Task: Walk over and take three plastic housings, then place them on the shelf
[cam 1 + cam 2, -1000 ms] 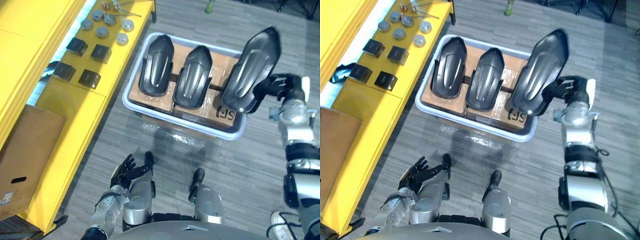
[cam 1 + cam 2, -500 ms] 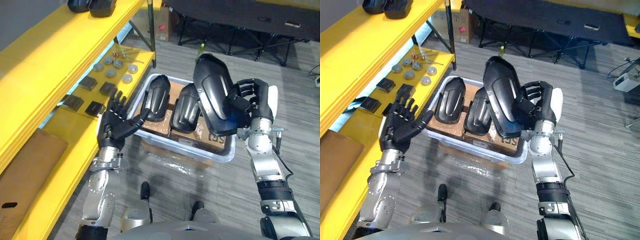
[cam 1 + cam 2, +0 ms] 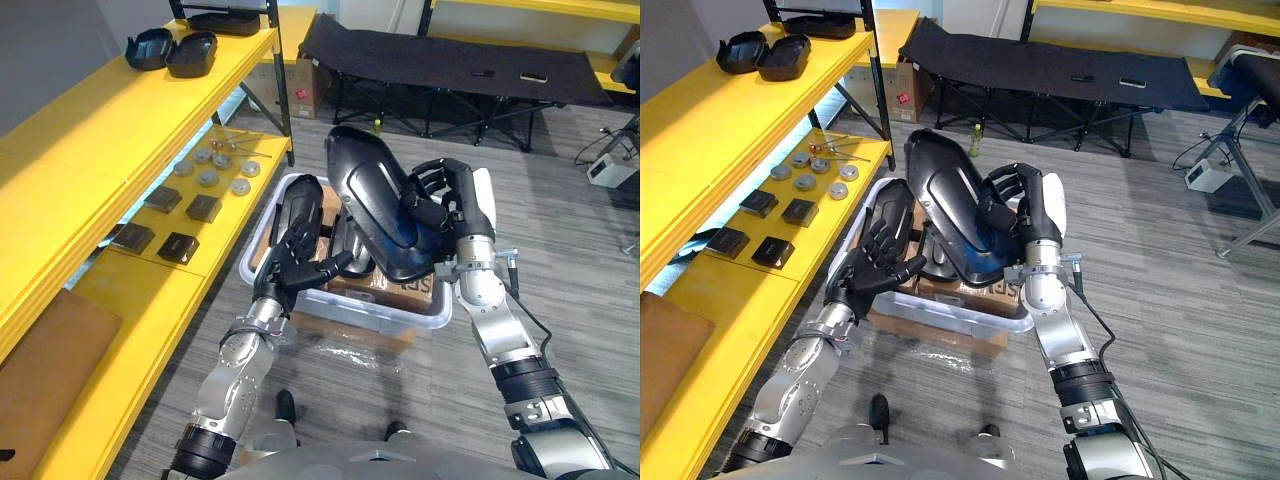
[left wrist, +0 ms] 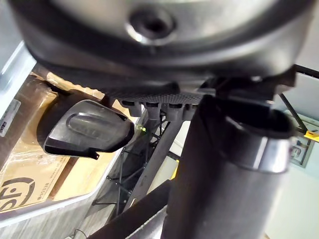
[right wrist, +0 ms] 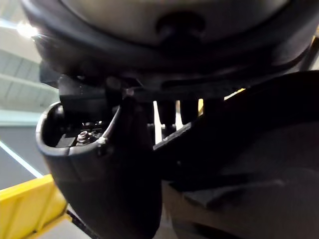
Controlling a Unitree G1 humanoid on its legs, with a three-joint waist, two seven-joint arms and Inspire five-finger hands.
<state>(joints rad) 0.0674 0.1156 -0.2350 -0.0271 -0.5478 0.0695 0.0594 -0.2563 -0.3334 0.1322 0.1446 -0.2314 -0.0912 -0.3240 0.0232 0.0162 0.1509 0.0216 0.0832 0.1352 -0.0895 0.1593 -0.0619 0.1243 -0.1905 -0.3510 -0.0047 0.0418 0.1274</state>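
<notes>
My right hand [image 3: 452, 205] is shut on a large black plastic housing [image 3: 372, 212], which it holds tilted above the grey bin [image 3: 352, 311]. In the bin, two more black housings lie on cardboard: one [image 3: 296, 204] at the left and one [image 3: 351, 258] half hidden behind the held one. My left hand [image 3: 301, 266] is open with its fingers spread, raised over the bin's front edge just left of the held housing's lower end. In the left wrist view, one bin housing [image 4: 87, 129] lies on the cardboard. Three black housings [image 3: 171, 51] sit on the yellow upper shelf [image 3: 90, 130].
The lower yellow shelf [image 3: 170, 300] carries small black blocks [image 3: 179, 246], grey discs [image 3: 209, 178] and a brown cardboard box [image 3: 40, 365]. A black folding cot [image 3: 450, 65] stands behind the bin. Grey floor lies to the right.
The whole view has shifted. My right hand has lifted the housing out of the bin and drawn it closer. My left hand has risen from my side towards the housing.
</notes>
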